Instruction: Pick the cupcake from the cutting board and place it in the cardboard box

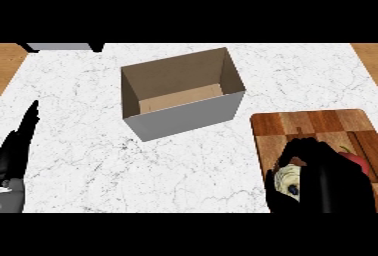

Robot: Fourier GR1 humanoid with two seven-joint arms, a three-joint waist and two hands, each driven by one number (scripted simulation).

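**Right hand curled round the cupcake on the cutting board**

The worktop (pixel 81 165) is white marble with fine grey veining, and strips of warm wood show beyond it at the upper corners. Near its middle stands the cardboard box (pixel 184 107), open at the top, with plain brown inner walls, a paler floor and a grey outer face turned toward the robot. It sits slightly skewed to the worktop's edges.

At the lower right lies the cutting board (pixel 310 125), a rounded rectangle of striped brown wood blocks with a shallow groove running near its border. The black right hand (pixel 325 180) rests over the board, its fingers curled round the cupcake (pixel 288 179), whose pale, creamy swirled top shows between thumb and fingers. The cupcake is on or just above the board, well apart from the box. A small red object (pixel 358 161) peeks out beside the hand on the board; what it is cannot be told.

The left hand (pixel 16 150) shows at the left edge, dark fingers straight and pointing upward, holding nothing.
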